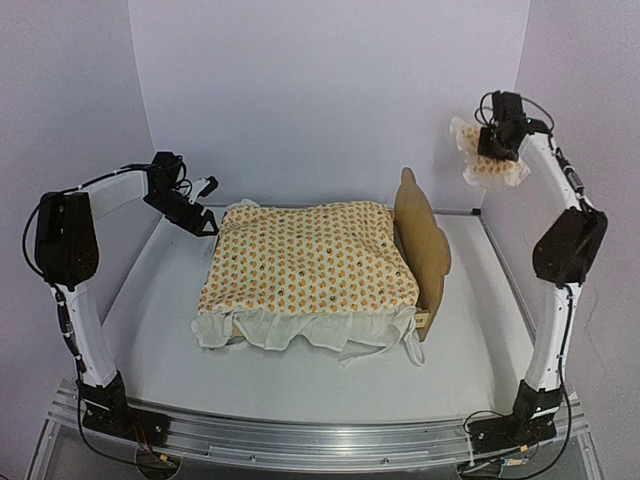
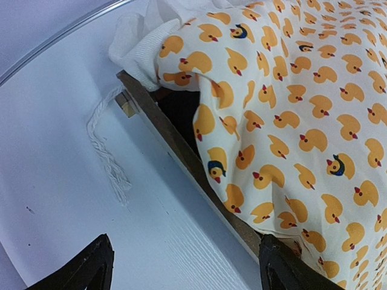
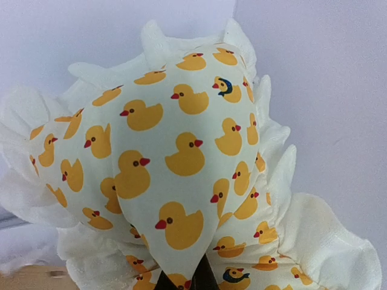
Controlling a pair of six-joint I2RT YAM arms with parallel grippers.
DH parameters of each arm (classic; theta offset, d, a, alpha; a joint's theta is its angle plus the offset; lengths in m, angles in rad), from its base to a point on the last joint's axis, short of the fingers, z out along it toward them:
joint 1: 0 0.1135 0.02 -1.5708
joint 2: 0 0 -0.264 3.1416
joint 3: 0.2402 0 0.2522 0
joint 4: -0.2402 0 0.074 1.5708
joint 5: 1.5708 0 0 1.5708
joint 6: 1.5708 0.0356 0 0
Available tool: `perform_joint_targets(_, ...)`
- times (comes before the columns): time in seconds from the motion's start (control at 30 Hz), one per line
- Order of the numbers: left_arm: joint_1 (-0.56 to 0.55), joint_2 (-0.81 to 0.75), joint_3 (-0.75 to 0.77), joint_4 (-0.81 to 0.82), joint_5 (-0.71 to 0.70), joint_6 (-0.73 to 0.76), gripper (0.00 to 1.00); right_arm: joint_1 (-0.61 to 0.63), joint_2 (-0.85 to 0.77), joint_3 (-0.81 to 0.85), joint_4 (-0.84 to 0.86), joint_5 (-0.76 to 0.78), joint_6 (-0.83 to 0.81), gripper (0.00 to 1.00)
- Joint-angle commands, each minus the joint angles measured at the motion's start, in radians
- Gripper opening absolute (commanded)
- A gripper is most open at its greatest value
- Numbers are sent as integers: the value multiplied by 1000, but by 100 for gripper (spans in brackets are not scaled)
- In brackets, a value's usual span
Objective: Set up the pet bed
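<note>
The pet bed stands mid-table, its scalloped plywood headboard (image 1: 420,235) on the right. A duck-print mattress cushion (image 1: 305,260) with a white ruffle covers it. In the left wrist view the bed's wooden side rail (image 2: 181,145) runs diagonally under the cushion (image 2: 290,121). My left gripper (image 1: 203,218) hovers open at the bed's far left corner, nothing between its fingers (image 2: 97,266). My right gripper (image 1: 497,148) is raised high at the right, shut on the small matching pillow (image 1: 492,170). That pillow (image 3: 175,157) fills the right wrist view and hides most of the jaws.
A white tie string (image 2: 109,157) from the cushion lies on the white table beside the rail. The table's raised rim (image 1: 140,265) runs along the left and right sides, with purple walls behind.
</note>
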Motion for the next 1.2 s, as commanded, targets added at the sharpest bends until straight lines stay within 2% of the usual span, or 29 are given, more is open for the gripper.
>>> perform_joint_targets(0.0, 29, -29, -3, 73, 13, -49, 82, 248, -262, 26, 95, 104, -54, 0)
perform_joint_targets(0.23, 56, -47, -37, 123, 10, -85, 82, 606, -267, -34, 160, 198, 4, 0)
perform_joint_targets(0.33, 57, -62, -52, 134, 29, -94, 82, 668, -238, -105, 161, 207, 81, 0)
perform_joint_targets(0.5, 57, -89, -88, 147, 45, -94, 82, 670, -239, -314, 142, 197, 208, 0)
perform_joint_targets(0.67, 57, -111, -127, 160, 48, -89, 82, 622, -248, -486, 84, 67, 392, 0)
perform_joint_targets(0.8, 58, -107, -125, 158, 62, -95, 82, 608, -198, -514, 47, 46, 439, 0)
perform_joint_targets(1.0, 56, -109, -123, 152, 69, -96, 82, 575, -174, -602, 48, 46, 600, 0)
perform_joint_targets(1.17, 56, -114, -131, 157, 74, -98, 82, 576, -164, -608, 48, 97, 586, 0)
